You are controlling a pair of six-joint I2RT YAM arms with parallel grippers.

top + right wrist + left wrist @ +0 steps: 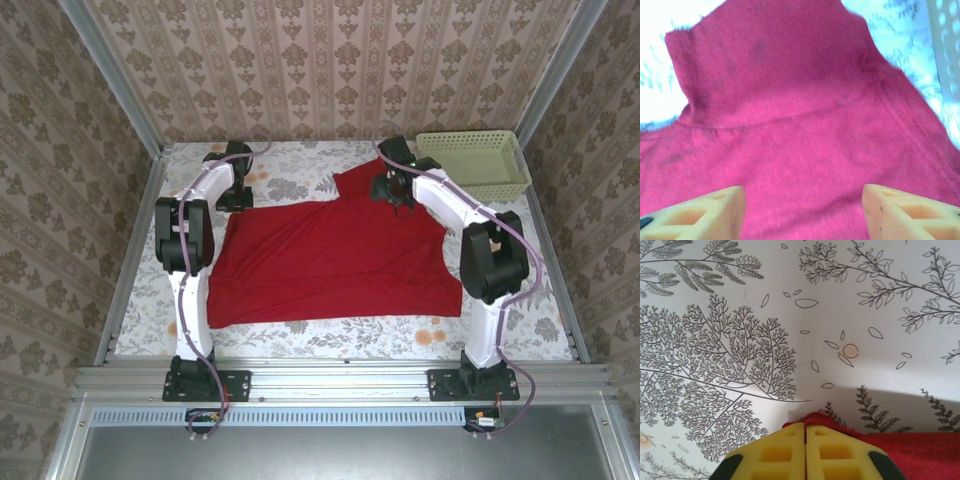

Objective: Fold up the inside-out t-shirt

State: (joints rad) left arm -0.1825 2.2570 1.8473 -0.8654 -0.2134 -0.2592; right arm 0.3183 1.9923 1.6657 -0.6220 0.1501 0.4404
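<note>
The grasping step seems in hand: the left gripper [805, 427] pinches the edge of the inside-out t-shirt [330, 262], while the right gripper [803, 197] hangs spread above the cloth and should probably close next.

At the bottom edge we see the left gripper [805, 427], its two yellow fingers [777, 452] pressed flat together with no gap along the seam. The inside-out t-shirt [912, 455] (red cloth, lower right) rises in a small hump at the fingertips, pinched there. Beyond it we see the white tablecloth [790, 315], printed with grey branches and leaves.
</note>
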